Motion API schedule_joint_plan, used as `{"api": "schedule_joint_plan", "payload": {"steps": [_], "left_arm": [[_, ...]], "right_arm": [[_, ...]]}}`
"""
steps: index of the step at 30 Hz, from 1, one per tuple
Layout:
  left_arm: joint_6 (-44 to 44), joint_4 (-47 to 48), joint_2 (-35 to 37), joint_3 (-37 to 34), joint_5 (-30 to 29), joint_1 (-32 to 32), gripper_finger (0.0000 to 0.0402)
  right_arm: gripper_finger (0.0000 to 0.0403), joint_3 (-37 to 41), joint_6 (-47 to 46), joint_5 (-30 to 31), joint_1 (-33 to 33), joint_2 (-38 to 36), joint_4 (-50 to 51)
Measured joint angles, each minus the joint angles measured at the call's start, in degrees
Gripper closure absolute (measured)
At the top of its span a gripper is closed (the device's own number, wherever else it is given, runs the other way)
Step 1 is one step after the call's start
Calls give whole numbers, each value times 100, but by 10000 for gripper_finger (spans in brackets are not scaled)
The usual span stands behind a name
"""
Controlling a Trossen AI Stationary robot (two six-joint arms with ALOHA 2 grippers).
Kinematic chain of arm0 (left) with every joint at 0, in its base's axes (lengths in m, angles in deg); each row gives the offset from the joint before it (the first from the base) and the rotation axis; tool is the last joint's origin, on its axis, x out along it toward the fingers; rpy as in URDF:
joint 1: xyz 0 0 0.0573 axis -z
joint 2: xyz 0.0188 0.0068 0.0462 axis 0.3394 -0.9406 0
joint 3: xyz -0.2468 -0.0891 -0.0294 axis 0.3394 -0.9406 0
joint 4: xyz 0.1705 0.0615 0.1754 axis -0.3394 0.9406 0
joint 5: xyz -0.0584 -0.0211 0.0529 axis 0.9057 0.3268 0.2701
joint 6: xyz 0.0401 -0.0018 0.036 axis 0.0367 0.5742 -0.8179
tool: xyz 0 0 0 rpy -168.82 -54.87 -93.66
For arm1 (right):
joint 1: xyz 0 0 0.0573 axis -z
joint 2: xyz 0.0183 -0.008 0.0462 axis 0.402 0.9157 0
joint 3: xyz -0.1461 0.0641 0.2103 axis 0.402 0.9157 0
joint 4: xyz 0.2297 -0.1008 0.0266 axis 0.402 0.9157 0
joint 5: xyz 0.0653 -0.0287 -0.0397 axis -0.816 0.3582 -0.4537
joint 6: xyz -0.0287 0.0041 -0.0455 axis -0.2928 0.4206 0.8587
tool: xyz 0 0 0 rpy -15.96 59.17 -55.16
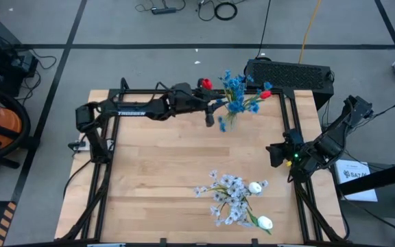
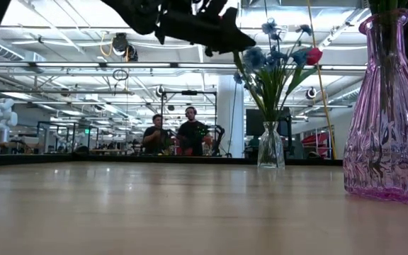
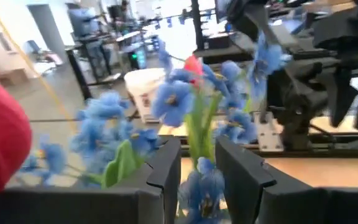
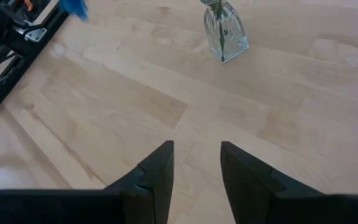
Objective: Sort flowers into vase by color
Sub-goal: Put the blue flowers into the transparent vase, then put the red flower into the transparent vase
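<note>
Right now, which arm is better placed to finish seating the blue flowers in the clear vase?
Left. Its pincer hangs at the blue flowers standing in the clear vase, stems showing between its open fingers. The right pincer waits open at the table's right edge, over bare wood.

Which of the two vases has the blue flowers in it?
The clear glass vase at the table's far edge, beside the left claw. It holds blue and red flowers; the purple vase holds pale ones.
</note>
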Motion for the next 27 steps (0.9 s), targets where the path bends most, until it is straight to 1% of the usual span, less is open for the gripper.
{"api": "schedule_joint_plan", "payload": {"steps": [2,6,8,14,19,23,25,27], "left_arm": [[-92,308,75,8,-122,11,294],[-101,1087,101,0,-146,87,294],[-103,1240,99,0,-143,136,294],[-155,1136,203,23,-141,254,294],[-533,1349,383,27,-130,252,294],[-539,1287,533,36,-103,227,294],[-537,1170,579,31,-27,218,294],[-532,1074,645,33,261,212,294]], "right_arm": [[280,0,1,-2,0,2,-3],[280,0,2,-4,0,2,-3],[280,0,20,-2,0,0,-4],[280,0,129,-2,-1,0,-6],[280,0,130,-4,0,2,-41],[280,0,177,-2,0,2,-112],[280,0,181,0,-2,0,-140],[280,0,179,-2,-2,2,-168]]}}
